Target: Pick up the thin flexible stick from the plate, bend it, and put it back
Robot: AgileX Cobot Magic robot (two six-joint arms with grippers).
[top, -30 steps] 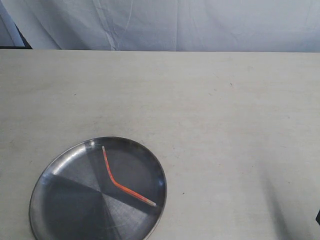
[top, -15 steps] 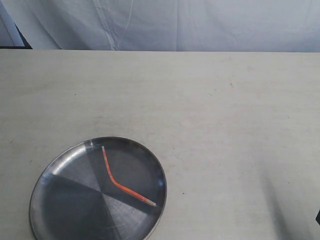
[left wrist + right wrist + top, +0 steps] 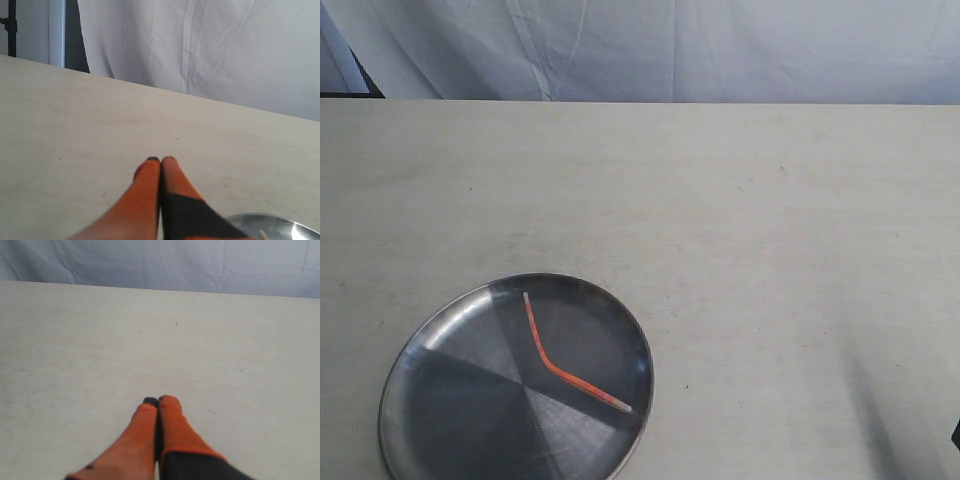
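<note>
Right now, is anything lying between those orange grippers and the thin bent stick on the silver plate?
Nothing visible does. The thin flexible stick lies alone in the plate, with only the table around it. The left gripper and right gripper are both shut, holding nothing, over open tabletop.

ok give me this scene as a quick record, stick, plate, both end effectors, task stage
thin flexible stick: kinked, lying in the plate
plate position: on the table, lower left of the exterior view
left end effector: shut, empty, over the table
right end effector: shut, empty, over the table
task stage: stick looks bent and set on the plate
</note>
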